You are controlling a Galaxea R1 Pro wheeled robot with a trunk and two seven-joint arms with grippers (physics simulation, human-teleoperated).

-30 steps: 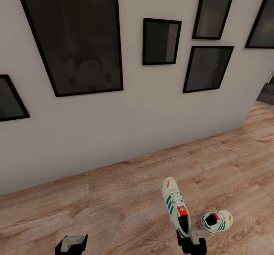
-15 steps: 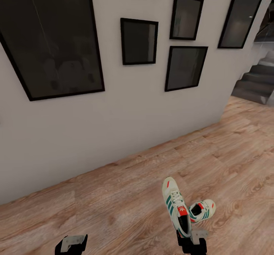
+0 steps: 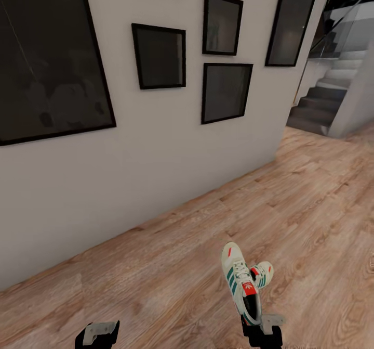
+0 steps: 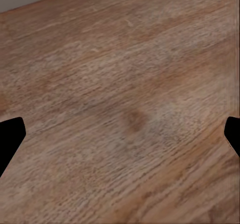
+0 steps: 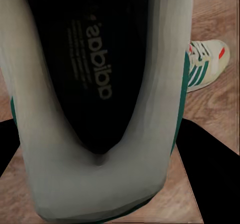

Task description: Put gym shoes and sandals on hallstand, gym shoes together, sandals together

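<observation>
Corridor: wood-plank floor [image 3: 156,271], wall of dark frames [image 3: 158,56], stairs [image 3: 317,104] beyond. Right gripper [image 3: 261,333] has its jaws clamped on the heel of one gym shoe [image 3: 240,281], toe pointing away. Second gym shoe [image 3: 261,274] lies on the floor just behind it. Left gripper [image 3: 97,335] jaws wide, empty. Shoe looks light, with a stiff heel and soft upper; the heel rim is probably the best hold.

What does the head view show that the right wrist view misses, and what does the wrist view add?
Head view: the wall with dark picture frames, stairs at far right, the left gripper, and the held sneaker seen whole, toe pointing away.

Right wrist view: the dark insole inside the held sneaker, with printed lettering.

Both: the right gripper shut on that sneaker's heel, the second sneaker lying on the wood floor beside it.
</observation>
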